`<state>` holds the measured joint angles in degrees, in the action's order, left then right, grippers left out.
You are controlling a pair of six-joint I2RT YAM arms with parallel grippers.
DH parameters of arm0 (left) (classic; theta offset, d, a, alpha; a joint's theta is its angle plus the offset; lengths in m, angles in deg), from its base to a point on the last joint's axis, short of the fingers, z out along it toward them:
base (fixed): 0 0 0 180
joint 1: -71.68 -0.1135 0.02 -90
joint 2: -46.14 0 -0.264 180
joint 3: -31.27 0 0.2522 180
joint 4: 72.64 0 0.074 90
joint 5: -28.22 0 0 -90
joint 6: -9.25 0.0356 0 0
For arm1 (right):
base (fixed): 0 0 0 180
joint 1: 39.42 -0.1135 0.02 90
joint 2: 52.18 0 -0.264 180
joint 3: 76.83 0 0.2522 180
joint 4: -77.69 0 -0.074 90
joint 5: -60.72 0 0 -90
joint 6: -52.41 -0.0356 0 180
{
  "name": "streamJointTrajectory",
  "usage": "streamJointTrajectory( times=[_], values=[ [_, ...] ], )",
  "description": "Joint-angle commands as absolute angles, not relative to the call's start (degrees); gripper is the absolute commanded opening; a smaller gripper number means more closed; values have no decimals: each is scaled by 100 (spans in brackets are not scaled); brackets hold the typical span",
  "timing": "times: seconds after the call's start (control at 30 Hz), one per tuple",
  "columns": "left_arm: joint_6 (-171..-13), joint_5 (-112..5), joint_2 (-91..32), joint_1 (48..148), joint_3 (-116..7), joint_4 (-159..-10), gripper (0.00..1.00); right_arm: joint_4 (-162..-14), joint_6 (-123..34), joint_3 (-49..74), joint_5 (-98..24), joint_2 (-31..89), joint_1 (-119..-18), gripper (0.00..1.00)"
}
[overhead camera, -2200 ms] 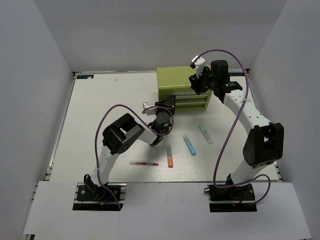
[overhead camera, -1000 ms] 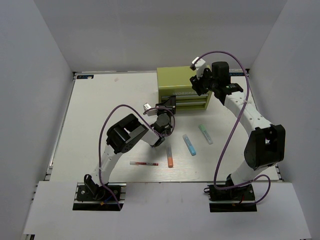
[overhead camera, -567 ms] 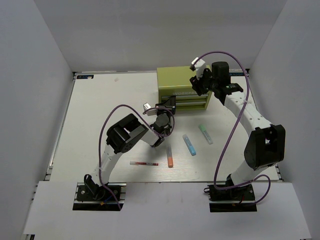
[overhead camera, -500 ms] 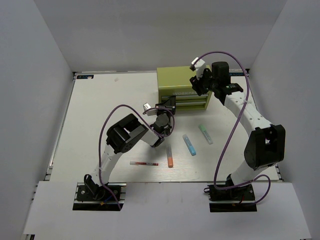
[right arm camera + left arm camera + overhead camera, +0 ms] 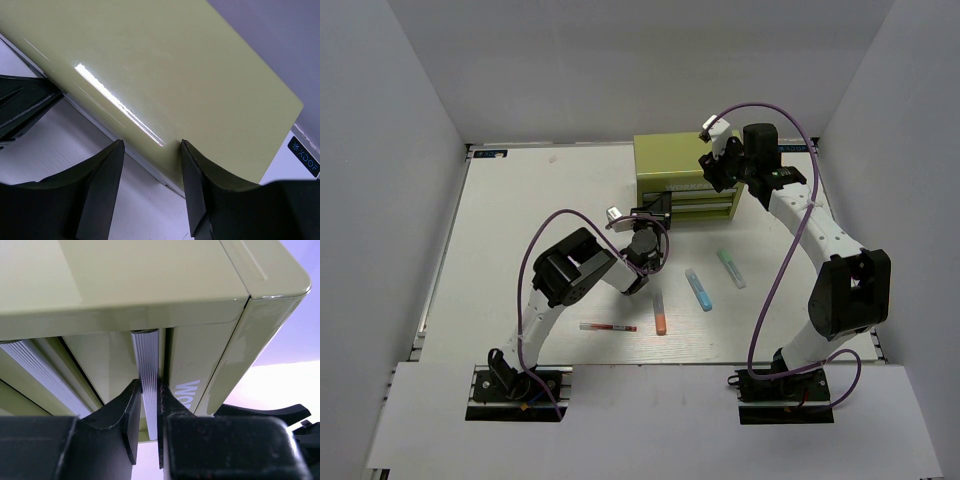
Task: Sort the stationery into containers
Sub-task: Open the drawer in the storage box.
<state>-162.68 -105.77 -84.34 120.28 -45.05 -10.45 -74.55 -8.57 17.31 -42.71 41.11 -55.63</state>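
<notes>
1. My left gripper pinches the ribbed handle of a drawer on the green cabinet, which stands at the far edge of the table, right of centre.
2. My right gripper rests against the cabinet's top front edge, fingers spread.
3. The orange marker, blue marker, mint marker and red-white pen lie toward the near edge.

white table, olive cabinet, mint marker, blue marker, orange marker, red-white pen
</notes>
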Motion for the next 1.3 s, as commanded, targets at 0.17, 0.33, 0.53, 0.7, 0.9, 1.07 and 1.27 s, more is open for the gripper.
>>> streamJointTrajectory(
  times=[0.17, 0.33, 0.53, 0.7, 0.9, 1.07, 1.27],
  values=[
    [-16100, -10476, -8376, 12274, -4208, -1529, 0, -6859, -902, 1761, -4202, 4186, -5559, 55],
    [-16100, -10424, -8324, 12327, -4146, -1529, 0, -6833, -894, 1796, -4115, 4247, -5568, 55],
    [-16100, -10423, -8192, 12380, -3971, -1582, 0, -6789, -902, 1867, -4071, 4300, -5559, 55],
    [-16100, -10476, -8078, 12432, -3795, -1582, 0, -6763, -929, 1920, -4018, 4379, -5568, 55],
    [-16100, -10476, -7849, 12538, -3531, -1477, 0, -6728, -946, 1937, -4000, 4379, -5586, 55],
    [-16100, -10371, -7735, 12652, -3417, -1477, 0, -6719, -964, 1911, -3965, 4344, -5568, 55],
    [-16047, -10256, -7630, 12819, -3364, -1477, 0, -6728, -981, 1876, -3956, 4335, -5568, 56]
  ],
)
